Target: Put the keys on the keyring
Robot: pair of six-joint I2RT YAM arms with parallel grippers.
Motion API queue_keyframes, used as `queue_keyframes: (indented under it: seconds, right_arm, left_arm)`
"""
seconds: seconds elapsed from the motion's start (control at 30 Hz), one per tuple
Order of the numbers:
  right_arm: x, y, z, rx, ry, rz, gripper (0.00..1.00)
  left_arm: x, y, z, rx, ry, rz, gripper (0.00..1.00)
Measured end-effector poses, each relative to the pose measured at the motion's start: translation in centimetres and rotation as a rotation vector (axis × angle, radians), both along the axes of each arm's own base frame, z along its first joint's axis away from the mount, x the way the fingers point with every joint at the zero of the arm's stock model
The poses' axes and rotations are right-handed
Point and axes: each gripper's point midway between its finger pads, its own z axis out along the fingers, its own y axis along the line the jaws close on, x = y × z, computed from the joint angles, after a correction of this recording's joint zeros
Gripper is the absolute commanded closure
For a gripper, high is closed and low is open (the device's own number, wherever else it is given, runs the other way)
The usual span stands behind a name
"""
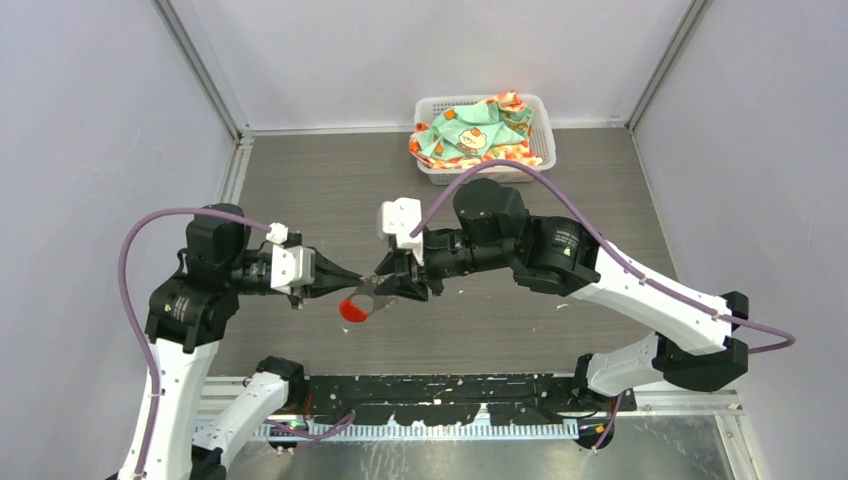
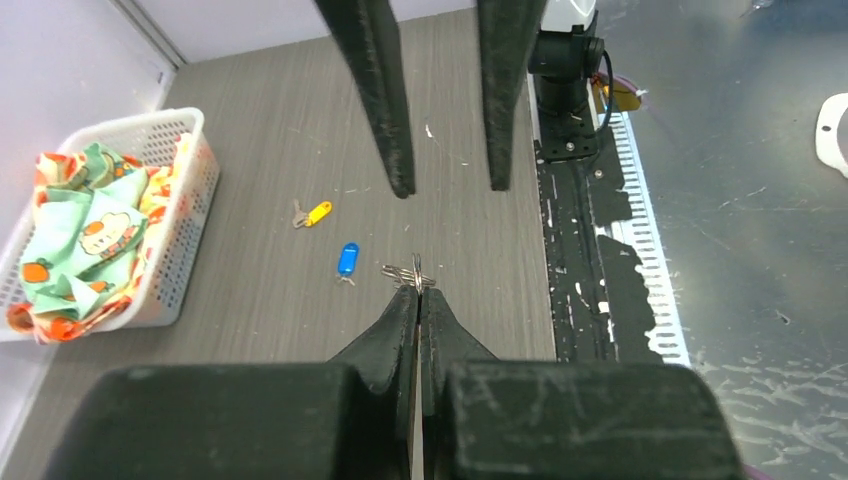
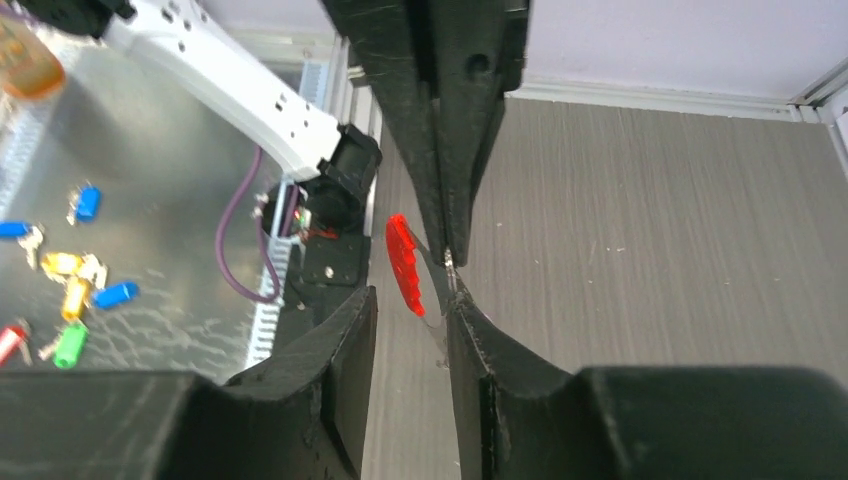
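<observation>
My left gripper (image 2: 418, 292) is shut on the thin metal keyring (image 2: 412, 273) and holds it above the table. The ring's red end sticks out to the side, and the top view shows the red end (image 1: 352, 310) too. My right gripper (image 3: 410, 298) faces the left gripper (image 3: 447, 255) tip to tip, open. A sliver of metal sits in its gap, close to its right finger (image 3: 470, 330). The yellow-tagged key (image 2: 316, 213) and blue-tagged key (image 2: 347, 259) lie loose on the table beyond the ring.
A white basket (image 1: 428, 170) full of patterned cloth stands at the table's far edge and shows at the left in the left wrist view as the basket (image 2: 190, 185). Several loose coloured keys (image 3: 75, 290) lie on the metal surface beside the arm base (image 3: 335, 240).
</observation>
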Motion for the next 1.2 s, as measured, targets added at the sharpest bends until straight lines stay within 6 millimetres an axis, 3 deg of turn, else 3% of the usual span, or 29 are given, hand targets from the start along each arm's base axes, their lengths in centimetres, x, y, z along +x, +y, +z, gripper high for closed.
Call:
queue_keyframes:
  seconds: [0.4,1.2]
  right_arm:
    - [0.1,0.6,-4.0,-0.209,-0.174,0.091,0.74]
    - [1.3,0.8,-3.0,-0.211,-0.252,0.066,0.75]
  left_arm:
    - [0.2,-0.3,-0.6,0.02,0.101,-0.012,1.0]
    - [-0.4,-0.3,-0.9,0.036,0.102,-0.03,1.0]
